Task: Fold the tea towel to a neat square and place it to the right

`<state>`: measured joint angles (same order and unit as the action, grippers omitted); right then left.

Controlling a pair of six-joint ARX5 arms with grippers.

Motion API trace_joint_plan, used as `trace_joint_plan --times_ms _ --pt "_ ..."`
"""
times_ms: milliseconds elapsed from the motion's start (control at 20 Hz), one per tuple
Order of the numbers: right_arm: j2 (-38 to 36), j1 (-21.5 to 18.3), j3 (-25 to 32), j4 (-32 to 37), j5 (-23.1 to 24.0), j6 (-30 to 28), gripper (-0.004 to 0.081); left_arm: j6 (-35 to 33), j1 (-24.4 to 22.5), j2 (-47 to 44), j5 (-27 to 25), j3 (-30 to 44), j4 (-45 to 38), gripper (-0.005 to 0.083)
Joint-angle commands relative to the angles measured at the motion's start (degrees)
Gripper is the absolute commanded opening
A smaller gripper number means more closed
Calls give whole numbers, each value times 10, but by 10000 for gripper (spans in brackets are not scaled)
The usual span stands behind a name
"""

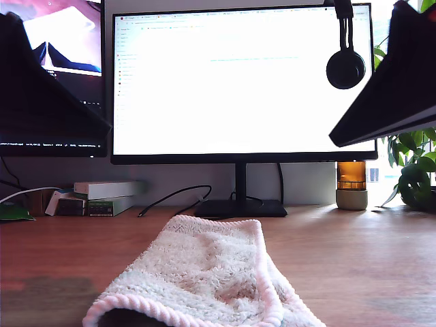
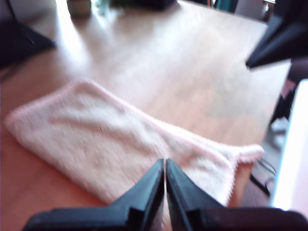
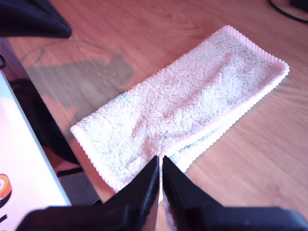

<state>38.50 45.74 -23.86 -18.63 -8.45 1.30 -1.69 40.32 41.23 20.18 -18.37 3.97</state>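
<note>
The tea towel (image 3: 183, 103) lies folded into a long strip on the wooden table (image 1: 354, 266), close to its near edge in the exterior view. Both hands hover above it, apart from the cloth: the first hand (image 2: 165, 166) and the second hand (image 3: 160, 163) are each clenched on nothing. The towel (image 2: 106, 139) is fluffy, pale pink-white with a corded pink edge (image 1: 262, 272).

first pincer (image 2: 165, 166): jaws closed | second pincer (image 3: 160, 163): jaws closed
</note>
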Motion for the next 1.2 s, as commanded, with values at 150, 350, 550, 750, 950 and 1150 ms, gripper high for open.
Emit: trace_joint_plan --times_ms 150,350,550,750,950,1150 --pt "-7 -1 7 0 -7 4 -12 9 52 1 -30 6 8 -24" --pt "-4 -1 7 2 -23 -18 -11 -2 71 4 -36 6 6 -24" --pt "-1 -1 7 23 -50 -179 -11 -94 71 4 -33 6 14 -23" --pt "22 -1 7 13 -51 -340 -11 -292 71 10 -29 6 62 101" --pt "66 -1 7 21 -46 -497 -11 -500 71 29 -48 6 90 204" --pt "96 -1 7 22 -46 -508 -11 -618 81 74 -47 6 127 351"
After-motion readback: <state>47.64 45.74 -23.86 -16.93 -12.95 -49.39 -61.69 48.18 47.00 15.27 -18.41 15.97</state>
